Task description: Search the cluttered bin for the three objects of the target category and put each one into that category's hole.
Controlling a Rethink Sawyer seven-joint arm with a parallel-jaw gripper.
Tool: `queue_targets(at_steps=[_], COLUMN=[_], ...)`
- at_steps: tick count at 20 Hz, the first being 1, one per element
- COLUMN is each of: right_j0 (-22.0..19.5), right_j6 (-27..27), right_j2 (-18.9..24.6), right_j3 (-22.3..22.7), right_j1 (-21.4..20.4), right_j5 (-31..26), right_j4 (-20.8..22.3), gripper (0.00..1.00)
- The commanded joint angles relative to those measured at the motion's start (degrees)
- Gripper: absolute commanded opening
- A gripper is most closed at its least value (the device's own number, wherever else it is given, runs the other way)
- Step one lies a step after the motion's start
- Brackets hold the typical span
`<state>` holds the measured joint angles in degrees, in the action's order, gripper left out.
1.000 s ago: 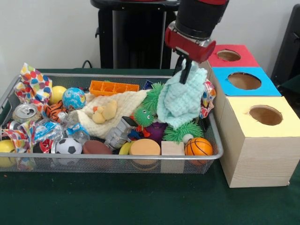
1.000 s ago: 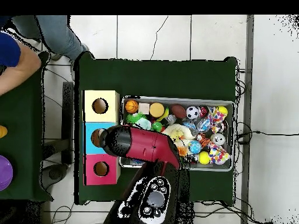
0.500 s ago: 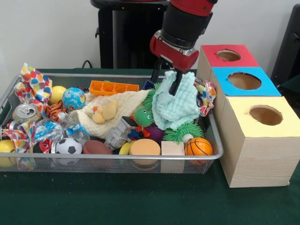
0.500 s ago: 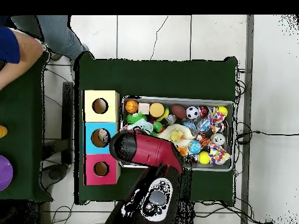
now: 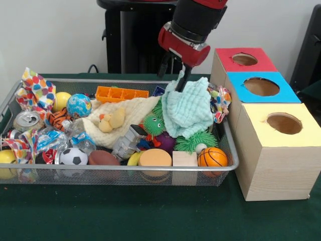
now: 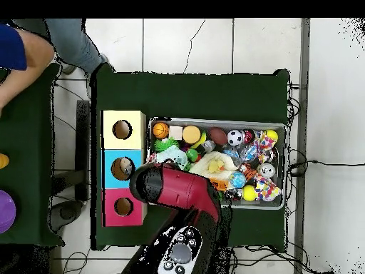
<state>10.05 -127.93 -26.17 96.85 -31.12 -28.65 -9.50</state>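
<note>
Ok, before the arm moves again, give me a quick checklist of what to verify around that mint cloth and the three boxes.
1. Gripper open: ok, its fingers stand apart above the bin.
2. Mint cloth free of the gripper: cannot tell; its top corner reaches up to one finger.
3. Cloth inside the wire bin: ok, it lies draped over the green spiky toy.
4. Holes unblocked on the red box, blue box and yellow box: ok in the front view.
5. Person away from the bin: ok, only at the overhead view's edge.
</note>
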Motion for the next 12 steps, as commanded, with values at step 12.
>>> queue_targets(at_steps=[12], right_j0=[-8.5], right_j6=[-2.1], right_j2=[3.4], right_j3=[-8.3], right_j1=[-3.8], right_j5=[-8.2], right_j4=[2.6], gripper=[1.0])
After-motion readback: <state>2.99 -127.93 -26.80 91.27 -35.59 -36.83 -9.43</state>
